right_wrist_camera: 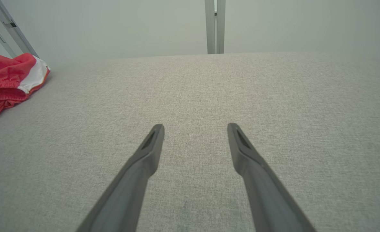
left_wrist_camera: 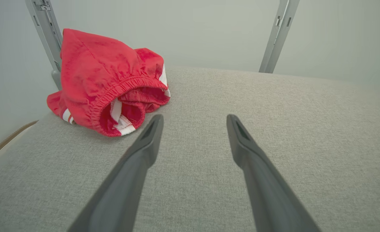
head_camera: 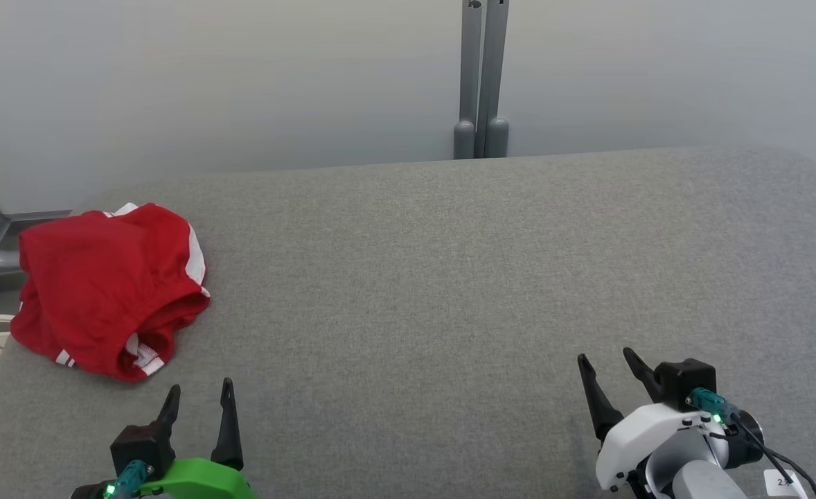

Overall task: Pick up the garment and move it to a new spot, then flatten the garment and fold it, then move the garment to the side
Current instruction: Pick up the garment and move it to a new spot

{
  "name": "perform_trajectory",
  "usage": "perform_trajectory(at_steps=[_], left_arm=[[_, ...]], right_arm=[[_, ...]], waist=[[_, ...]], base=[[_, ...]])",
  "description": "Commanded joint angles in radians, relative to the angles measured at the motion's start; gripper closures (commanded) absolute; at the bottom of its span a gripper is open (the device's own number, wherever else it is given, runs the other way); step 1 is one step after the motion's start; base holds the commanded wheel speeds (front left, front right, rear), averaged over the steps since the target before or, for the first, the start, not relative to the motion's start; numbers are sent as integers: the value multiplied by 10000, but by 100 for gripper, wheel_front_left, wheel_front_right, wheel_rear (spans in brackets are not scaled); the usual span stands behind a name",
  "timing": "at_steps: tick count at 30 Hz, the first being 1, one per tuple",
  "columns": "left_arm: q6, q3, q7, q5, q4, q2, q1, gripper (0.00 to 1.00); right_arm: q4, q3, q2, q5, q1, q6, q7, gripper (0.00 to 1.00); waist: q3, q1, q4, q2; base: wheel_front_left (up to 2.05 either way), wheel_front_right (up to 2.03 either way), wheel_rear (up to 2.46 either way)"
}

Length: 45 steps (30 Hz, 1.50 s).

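Head view | crumpled red garment [head_camera: 107, 291] on woven grey surface [head_camera: 449, 277] | left tool [head_camera: 200, 386], right tool [head_camera: 604, 355] both spread wide

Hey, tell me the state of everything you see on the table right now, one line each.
garment: crumpled in a heap, unfolded, lying at the left end of the grey table, not held.
left gripper: jaws open, empty, close to the garment but apart from it.
right gripper: jaws open, empty, above bare table.

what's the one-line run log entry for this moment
garment: bunched, unfolded | left pincer: open, near garment, not touching | right pincer: open, empty | stage: pickup not begun
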State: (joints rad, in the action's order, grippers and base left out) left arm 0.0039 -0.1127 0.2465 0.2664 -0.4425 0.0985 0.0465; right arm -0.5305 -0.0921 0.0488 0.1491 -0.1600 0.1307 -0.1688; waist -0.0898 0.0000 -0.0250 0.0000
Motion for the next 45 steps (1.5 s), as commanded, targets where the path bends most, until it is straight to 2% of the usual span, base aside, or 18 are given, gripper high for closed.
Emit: perform_trajectory(at_steps=[1,7,20,29,37,45], left_arm=[[57,41,17,100,62,52,44,0],[133,114,64,170,201,124,69,0],[314,301,-303,316,640,564,-307,0],[552,379,-561,382,1171,699,-570,0],[561,375,-669,474,1393,825,-753,0],[631,355,-738,562,1574,903,-906,0]], right_arm=[[-15,-30,7,93,-81,1,-77,0],[38,73,21,361,-3,1,-210,0],[-267,-54,14,1110,-35,1,-577,0],[-408,-315,14,1455,-115,1,-783,0],[-556,-448,18,1557,-208,1,-869,0],[-625,-595,18,1693,-255,1,-910,0]], waist=[[17,0,81,0],[71,0,665,0],[9,0,2871,0],[4,0,4032,0],[-40,0,4611,0],[-61,0,4785,0]], base=[[0,0,0],[0,0,0],[0,0,0],[0,0,0],[0,0,0],[0,0,0]])
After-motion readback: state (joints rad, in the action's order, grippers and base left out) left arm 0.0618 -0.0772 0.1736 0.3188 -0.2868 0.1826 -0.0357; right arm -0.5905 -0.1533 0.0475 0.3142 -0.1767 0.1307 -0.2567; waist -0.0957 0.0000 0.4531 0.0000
